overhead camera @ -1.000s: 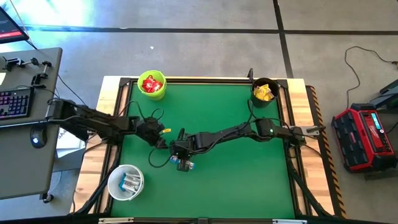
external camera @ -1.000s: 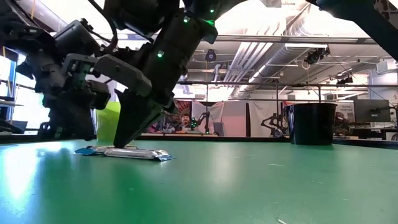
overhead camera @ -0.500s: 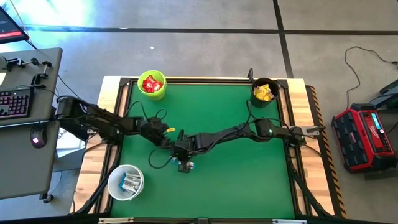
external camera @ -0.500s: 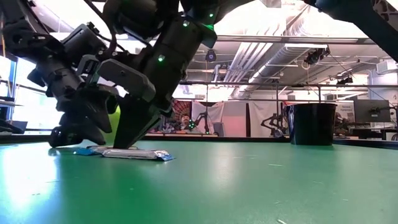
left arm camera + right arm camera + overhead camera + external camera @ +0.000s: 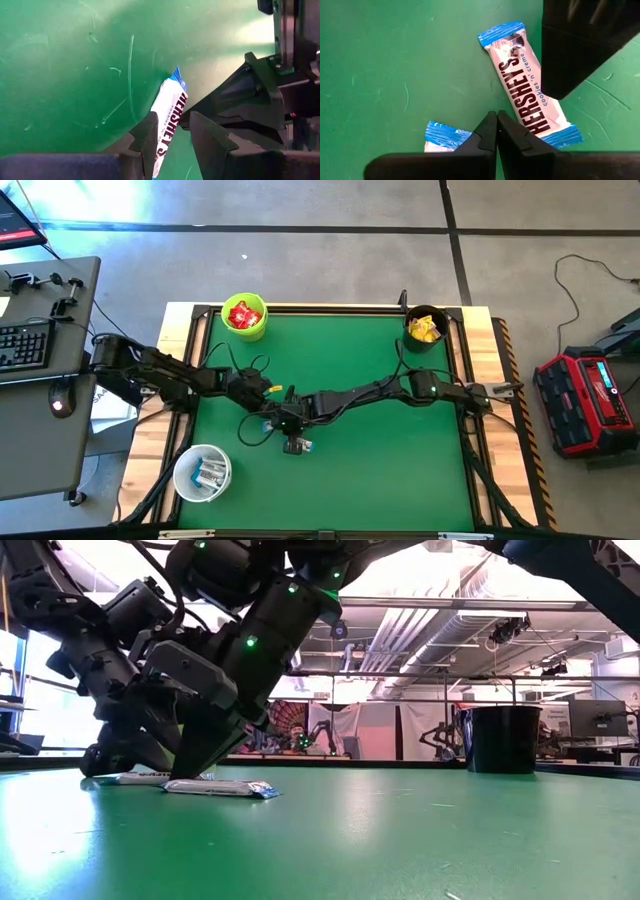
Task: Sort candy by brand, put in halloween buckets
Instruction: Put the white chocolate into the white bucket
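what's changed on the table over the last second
The left gripper moved in toward the table's middle, came down and opened astride a white-and-blue bar. The right gripper stayed shut, tip down beside a second bar. Buckets unchanged.

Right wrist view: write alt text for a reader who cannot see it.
A white-and-blue candy bar lies flat on the green table, just beyond the right pincer, whose fingers are shut. A second bar peeks out beside them, and the left pincer looms at one corner.

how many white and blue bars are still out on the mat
2. One bar lies mid-mat between the left claw's open fingers; another lies beside it, under the shut right claw. More could be hidden under the arms.
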Robot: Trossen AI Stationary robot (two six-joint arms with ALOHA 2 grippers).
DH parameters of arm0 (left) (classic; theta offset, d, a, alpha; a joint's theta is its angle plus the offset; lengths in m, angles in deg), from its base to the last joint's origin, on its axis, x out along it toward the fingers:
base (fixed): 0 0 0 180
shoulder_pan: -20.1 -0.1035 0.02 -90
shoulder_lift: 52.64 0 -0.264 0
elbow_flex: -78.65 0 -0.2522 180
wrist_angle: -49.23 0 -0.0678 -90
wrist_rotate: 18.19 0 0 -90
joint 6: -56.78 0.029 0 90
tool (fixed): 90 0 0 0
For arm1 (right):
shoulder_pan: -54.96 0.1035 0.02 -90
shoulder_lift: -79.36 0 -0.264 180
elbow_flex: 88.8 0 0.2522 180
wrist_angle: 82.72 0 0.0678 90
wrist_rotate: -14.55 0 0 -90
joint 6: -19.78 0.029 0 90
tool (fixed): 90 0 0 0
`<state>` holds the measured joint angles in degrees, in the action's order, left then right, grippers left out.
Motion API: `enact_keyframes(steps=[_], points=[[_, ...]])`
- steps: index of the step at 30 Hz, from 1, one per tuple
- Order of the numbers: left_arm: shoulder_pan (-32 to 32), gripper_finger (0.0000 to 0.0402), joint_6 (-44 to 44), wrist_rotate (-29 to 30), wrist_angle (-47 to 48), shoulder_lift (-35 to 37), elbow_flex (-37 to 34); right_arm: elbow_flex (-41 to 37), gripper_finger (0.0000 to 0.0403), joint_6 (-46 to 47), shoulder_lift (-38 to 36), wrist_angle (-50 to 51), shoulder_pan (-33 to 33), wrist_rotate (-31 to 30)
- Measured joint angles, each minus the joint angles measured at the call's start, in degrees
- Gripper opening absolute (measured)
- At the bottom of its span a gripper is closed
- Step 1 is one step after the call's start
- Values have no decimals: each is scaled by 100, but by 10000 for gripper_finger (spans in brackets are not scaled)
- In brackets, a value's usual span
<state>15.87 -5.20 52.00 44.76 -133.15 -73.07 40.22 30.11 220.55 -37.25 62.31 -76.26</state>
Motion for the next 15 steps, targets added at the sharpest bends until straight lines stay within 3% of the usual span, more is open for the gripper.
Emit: enact_keyframes(steps=[15], points=[[10,107,669,438,163,8,2,132,0,-31,111,236,20,-65]])
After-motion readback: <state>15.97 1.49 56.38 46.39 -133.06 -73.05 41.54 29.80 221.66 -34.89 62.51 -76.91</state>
